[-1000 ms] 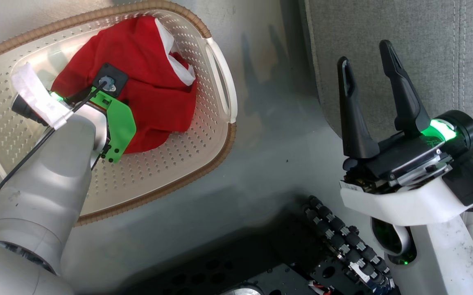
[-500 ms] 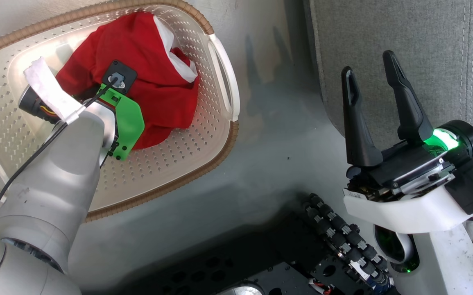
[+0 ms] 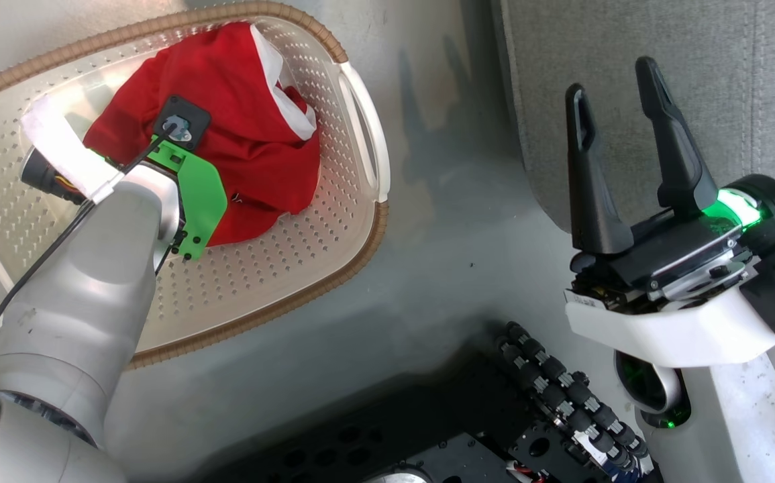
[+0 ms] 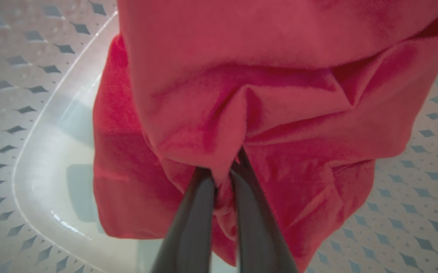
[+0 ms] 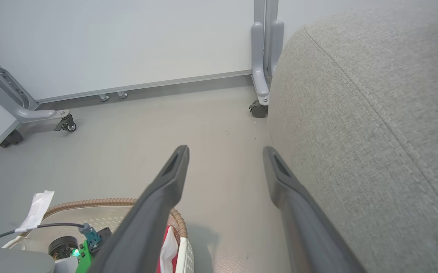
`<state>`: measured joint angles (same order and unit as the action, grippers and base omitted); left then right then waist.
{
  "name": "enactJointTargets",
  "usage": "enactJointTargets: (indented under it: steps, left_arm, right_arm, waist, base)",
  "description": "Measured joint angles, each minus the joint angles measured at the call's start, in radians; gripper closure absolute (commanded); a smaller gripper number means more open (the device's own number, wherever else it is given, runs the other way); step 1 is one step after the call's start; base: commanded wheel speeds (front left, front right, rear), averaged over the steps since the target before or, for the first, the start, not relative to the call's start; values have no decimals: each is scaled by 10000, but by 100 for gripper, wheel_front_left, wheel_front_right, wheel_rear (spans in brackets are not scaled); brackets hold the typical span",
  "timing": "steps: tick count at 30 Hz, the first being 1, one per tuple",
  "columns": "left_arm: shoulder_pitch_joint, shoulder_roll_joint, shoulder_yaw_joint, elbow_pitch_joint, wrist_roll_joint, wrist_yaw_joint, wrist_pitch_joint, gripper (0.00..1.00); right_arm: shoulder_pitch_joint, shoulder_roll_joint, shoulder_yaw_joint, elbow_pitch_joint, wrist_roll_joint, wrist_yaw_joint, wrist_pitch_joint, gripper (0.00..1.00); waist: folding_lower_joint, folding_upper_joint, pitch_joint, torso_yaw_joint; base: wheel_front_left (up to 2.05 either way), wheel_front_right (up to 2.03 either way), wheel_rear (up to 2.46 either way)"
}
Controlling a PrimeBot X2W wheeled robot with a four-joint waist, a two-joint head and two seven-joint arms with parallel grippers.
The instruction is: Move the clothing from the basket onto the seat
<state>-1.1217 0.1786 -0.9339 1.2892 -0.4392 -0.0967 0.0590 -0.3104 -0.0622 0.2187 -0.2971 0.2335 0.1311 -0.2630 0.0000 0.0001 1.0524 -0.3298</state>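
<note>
Red fabric, the clothing (image 3: 253, 147), sits bunched in the basket (image 3: 280, 268) at about ten o'clock in the head view, with a white trim edge showing along its one o'clock side. The left gripper (image 4: 222, 167) reaches down into that heap; in the left wrist view its jaws are pinched together on a fold of the red cloth, and the bundle hangs gathered around them over the perforated basket bottom. I cannot tell whether one garment or both are in that pinch. The right gripper (image 3: 610, 77) is at three o'clock, jaws spread wide with nothing between them, fingers pointing toward the seat (image 3: 561, 40), which fills the one-to-two o'clock corner across a strip of grey floor (image 3: 441, 235). By my reading the task is at its beginning: the grasp is made, but the clothing is within the basket rim, so the lift, the carry toward two o'clock and the release onto the seat are all left to do.
</note>
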Motion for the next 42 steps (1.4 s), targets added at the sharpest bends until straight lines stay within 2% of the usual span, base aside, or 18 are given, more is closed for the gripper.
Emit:
enactJointTargets:
  steps: [7,18,32,42]
  left_arm:
    - [-12,142,140,2,-255,-75,-207,100]
    - [486,-121,148,4,-623,-213,-616,100]
    - [1989,-821,242,0,-1258,-305,-2127,100]
    - [3090,-1003,211,-222,-1653,-320,-3080,100]
  right_arm:
    - [-400,-125,-90,121,40,0,0,0]
    - [-373,-449,-372,458,107,0,0,0]
    - [317,-880,-589,1174,192,0,0,0]
    - [968,-1127,-535,1603,303,0,0,0]
  waist:
    - [0,0,-373,-70]
    - [0,0,-1506,185]
    - [-1,0,-3829,656]
    - [-1,0,-5742,1008]
  base:
    - [0,0,0]
    - [0,0,0]
    - [0,0,0]
    - [0,0,0]
